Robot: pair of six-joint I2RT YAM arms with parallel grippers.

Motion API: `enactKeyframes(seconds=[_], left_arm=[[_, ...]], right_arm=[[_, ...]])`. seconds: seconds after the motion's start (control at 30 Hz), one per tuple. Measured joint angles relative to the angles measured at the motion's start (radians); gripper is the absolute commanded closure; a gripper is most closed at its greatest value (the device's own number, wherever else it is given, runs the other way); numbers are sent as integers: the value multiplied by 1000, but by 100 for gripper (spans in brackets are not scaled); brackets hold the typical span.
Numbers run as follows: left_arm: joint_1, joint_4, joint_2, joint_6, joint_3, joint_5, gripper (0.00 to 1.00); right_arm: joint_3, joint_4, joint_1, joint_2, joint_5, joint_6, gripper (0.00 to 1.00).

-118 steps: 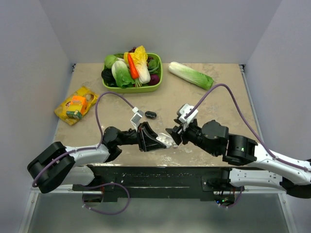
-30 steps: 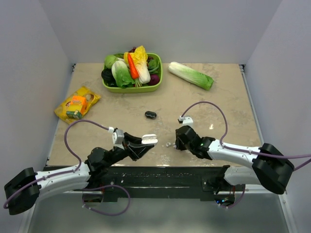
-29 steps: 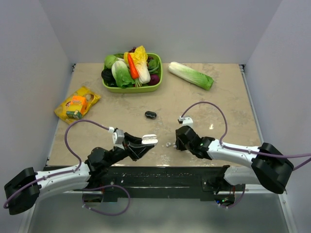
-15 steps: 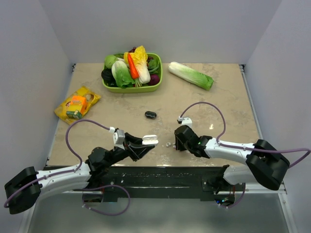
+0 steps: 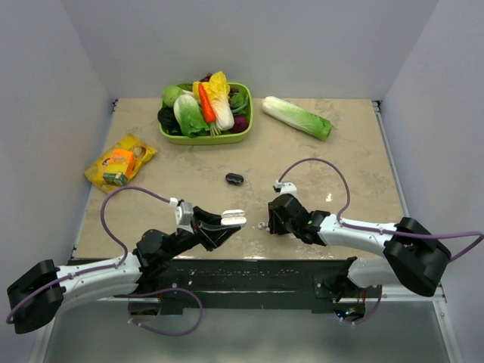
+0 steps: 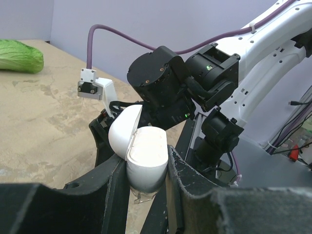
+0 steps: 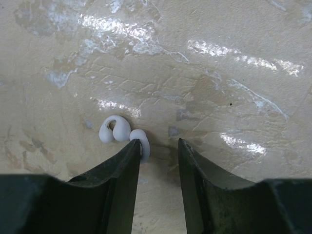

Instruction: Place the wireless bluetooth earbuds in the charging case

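Observation:
The white charging case (image 6: 146, 158) is clamped upright between my left gripper's (image 6: 146, 171) fingers, lid (image 6: 124, 131) hinged open to the left. In the top view that case (image 5: 233, 220) hangs just above the table's near edge. Two small white earbuds lie touching each other on the table: one curled (image 7: 114, 129), the other (image 7: 143, 142) against the inner tip of my right gripper's left finger. The right gripper (image 7: 157, 144) is down at the table, open, with bare tabletop between its fingers. From above, the earbuds (image 5: 262, 224) sit just left of the right gripper (image 5: 268, 223).
A green basket (image 5: 204, 140) of vegetables stands at the back, a napa cabbage (image 5: 296, 117) to its right. A yellow snack packet (image 5: 119, 162) lies at the left. A black oval object (image 5: 234, 179) rests mid-table. The right arm (image 6: 165, 87) looms close behind the case.
My right gripper has moved down toward the earbuds and its jaws have narrowed slightly. The left arm and the case have moved a little left and down.

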Motion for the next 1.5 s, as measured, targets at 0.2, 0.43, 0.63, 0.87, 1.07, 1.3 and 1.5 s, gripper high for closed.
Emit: enactKeyframes(seconds=[0.2, 0.43, 0.63, 0.87, 1.07, 1.3, 1.5], left_arm=[[0, 3, 4, 0, 0, 4, 100], [0, 7, 4, -6, 0, 5, 100], [0, 11, 4, -12, 0, 7, 100], [0, 25, 5, -15, 0, 7, 100], [0, 37, 37, -15, 0, 6, 100], [23, 69, 132, -15, 5, 57, 100], [173, 109, 211, -48, 65, 281, 100]], right_arm=[[2, 9, 0, 4, -28, 0, 58], [3, 29, 1, 14, -68, -3, 66], [3, 51, 2, 34, -94, -3, 85], [3, 6, 2, -58, -59, -9, 100], [92, -163, 3, -298, -26, -79, 100], [345, -320, 19, -532, -167, -257, 100], [460, -436, 40, -599, -406, -399, 100]])
